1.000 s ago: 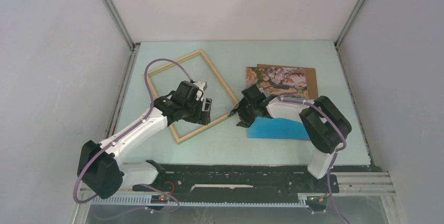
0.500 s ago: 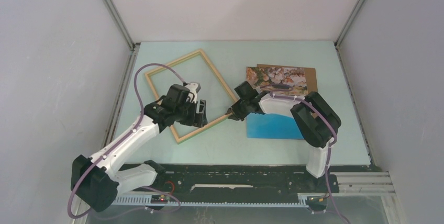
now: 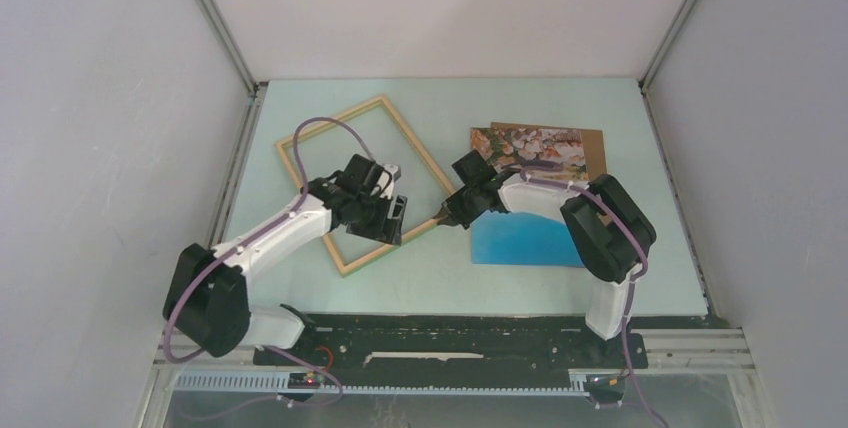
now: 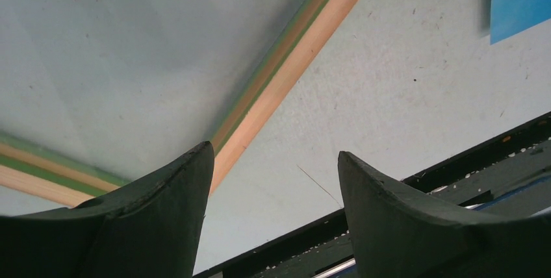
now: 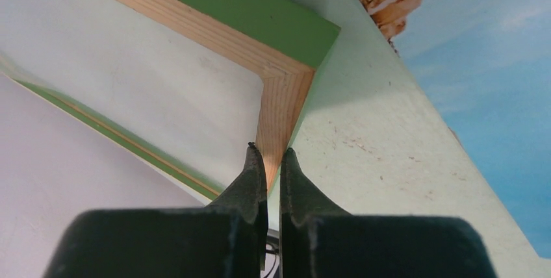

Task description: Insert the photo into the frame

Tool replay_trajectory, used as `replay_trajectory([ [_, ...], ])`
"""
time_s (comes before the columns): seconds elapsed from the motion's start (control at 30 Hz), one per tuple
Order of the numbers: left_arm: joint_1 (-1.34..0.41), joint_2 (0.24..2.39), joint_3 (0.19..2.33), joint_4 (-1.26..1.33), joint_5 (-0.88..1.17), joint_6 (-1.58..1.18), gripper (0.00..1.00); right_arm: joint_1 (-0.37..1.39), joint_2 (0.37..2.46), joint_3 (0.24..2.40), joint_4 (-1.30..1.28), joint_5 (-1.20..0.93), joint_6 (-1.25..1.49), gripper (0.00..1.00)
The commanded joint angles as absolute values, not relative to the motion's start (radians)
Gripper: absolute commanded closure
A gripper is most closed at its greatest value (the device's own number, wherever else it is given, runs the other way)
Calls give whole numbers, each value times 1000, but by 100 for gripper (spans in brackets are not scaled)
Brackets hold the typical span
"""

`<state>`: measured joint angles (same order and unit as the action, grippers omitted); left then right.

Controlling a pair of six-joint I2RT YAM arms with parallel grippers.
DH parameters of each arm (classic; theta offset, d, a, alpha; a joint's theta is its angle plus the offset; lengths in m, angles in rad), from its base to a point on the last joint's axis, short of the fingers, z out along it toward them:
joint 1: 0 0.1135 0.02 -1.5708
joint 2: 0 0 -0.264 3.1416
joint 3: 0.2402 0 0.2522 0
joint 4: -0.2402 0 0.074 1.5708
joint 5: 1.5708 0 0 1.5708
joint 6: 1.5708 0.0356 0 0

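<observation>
Photo (image 3: 525, 243) lies flat on the right half of the worktop (image 3: 450, 278), blue sky toward the near edge, rocks toward the far edge; its far part overlaps a brown board (image 3: 596, 153), which shows beyond it at the far right. Frame (image 5: 286, 96) lies flat to the left of the photo, turned at an angle, pale wood face up, green showing along its edges; frame and photo are near each other but apart. Right end effector (image 5: 271, 154) is at the frame's right-hand corner, fingers drawn together with only a sliver between them, tips at the wood rail; whether they pinch the rail cannot be told. Left end effector (image 4: 274, 151) hangs above the frame's near right rail, fingers spread wide, nothing between them.
</observation>
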<state>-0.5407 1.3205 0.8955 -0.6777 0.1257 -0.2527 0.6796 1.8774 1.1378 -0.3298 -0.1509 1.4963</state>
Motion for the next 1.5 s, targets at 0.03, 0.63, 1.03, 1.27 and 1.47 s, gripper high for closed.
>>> replay_trajectory([
  [0.03,-605,1409,1043,-696,98,-181,25,660,1788,1162,-361,-236,1474,100],
  [0.63,-624,1353,1016,-681,-109,-311,26,624,1735,1142,-363,-210,1307,100],
  [1.03,-45,1027,816,-526,21,-646,2,522,1833,1329,-354,-372,372,20],
  [1.27,134,1160,759,-356,51,-826,0,510,2045,1594,-505,-318,283,15],
  [1.47,148,1336,823,-335,44,-802,0,504,2165,1713,-541,-348,269,17],
])
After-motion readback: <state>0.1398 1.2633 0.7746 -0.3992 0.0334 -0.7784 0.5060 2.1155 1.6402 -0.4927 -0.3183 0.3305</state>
